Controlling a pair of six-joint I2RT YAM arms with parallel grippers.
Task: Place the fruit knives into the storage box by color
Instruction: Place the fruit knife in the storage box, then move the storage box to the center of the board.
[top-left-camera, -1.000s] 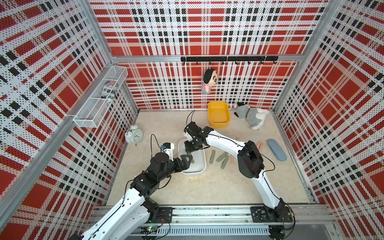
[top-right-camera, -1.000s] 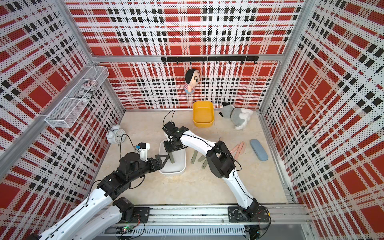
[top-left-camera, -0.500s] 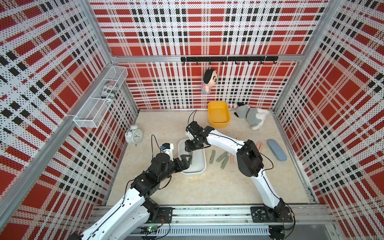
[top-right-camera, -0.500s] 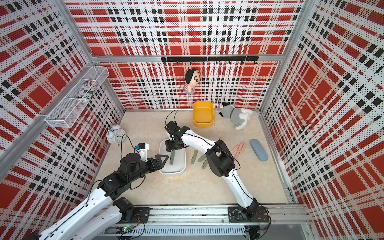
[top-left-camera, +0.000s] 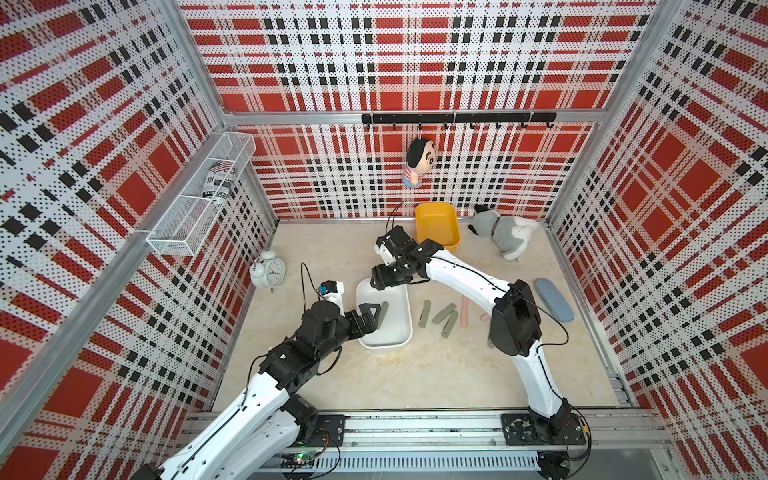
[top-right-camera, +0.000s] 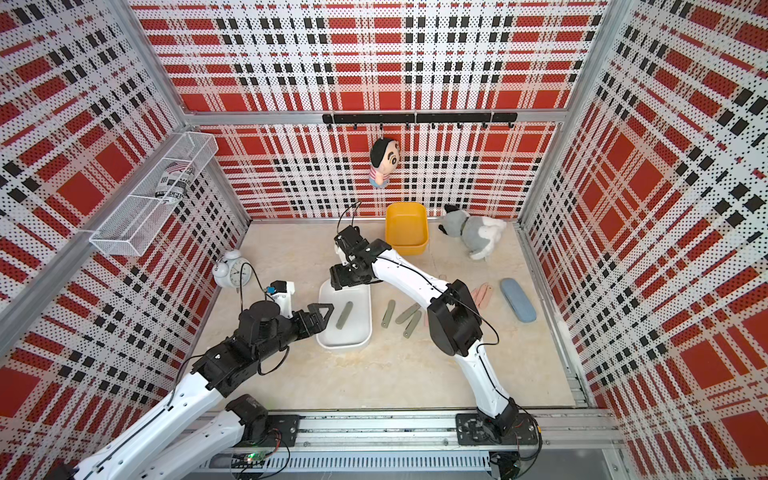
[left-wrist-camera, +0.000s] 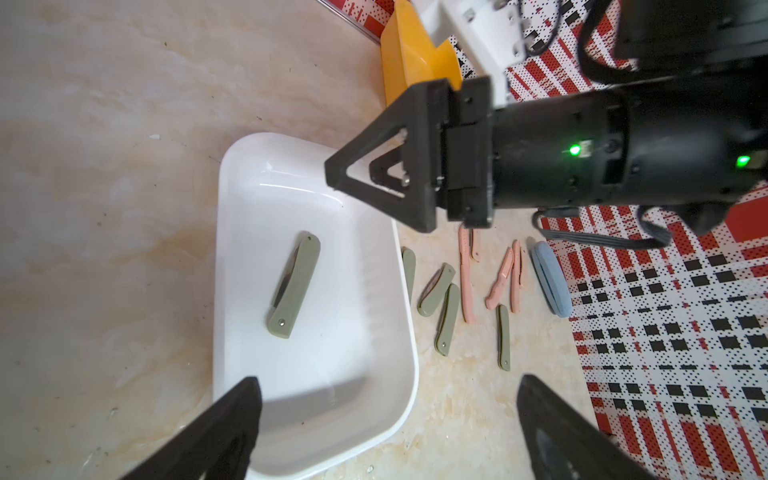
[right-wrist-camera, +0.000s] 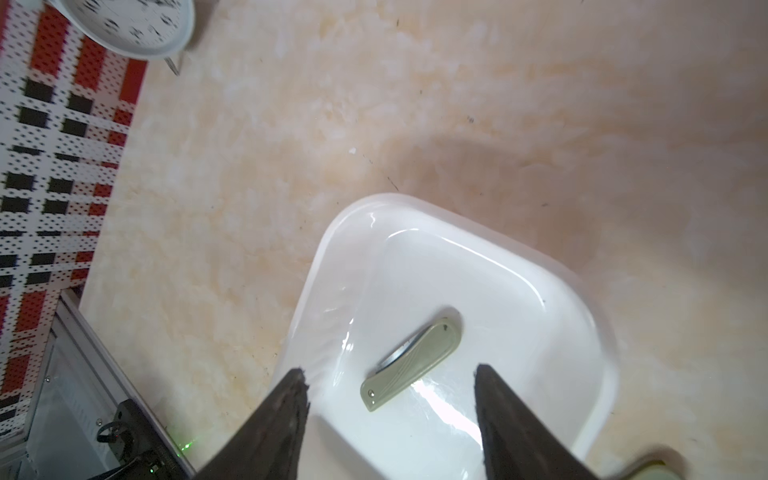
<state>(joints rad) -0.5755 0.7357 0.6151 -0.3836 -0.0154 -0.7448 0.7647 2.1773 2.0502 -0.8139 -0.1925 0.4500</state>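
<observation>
One sage green fruit knife (top-left-camera: 382, 313) (right-wrist-camera: 411, 364) lies flat inside the white storage box (top-left-camera: 386, 344), touched by nothing. My right gripper (top-left-camera: 380, 279) (right-wrist-camera: 390, 372) hangs open and empty over the box's far end, above that knife. My left gripper (top-left-camera: 373, 316) (left-wrist-camera: 388, 382) stands wide open and empty at the box's left rim (left-wrist-camera: 415, 365). Right of the box, four green knives (top-left-camera: 424, 313) (left-wrist-camera: 432, 291) lie on the table. Several salmon pink knives (top-left-camera: 464, 311) (left-wrist-camera: 465, 274) lie beyond them, partly hidden under my right arm in both top views.
A yellow box (top-left-camera: 437, 226) sits at the back wall with a plush dog (top-left-camera: 505, 232) beside it. An alarm clock (top-left-camera: 268, 272) stands far left, and a blue-grey case (top-left-camera: 552, 299) lies far right. A doll (top-left-camera: 417, 162) and a wire basket (top-left-camera: 199, 195) hang on the walls.
My right gripper has opened and let go of the green knife, which now lies flat in the white box. The left arm has moved only slightly.
</observation>
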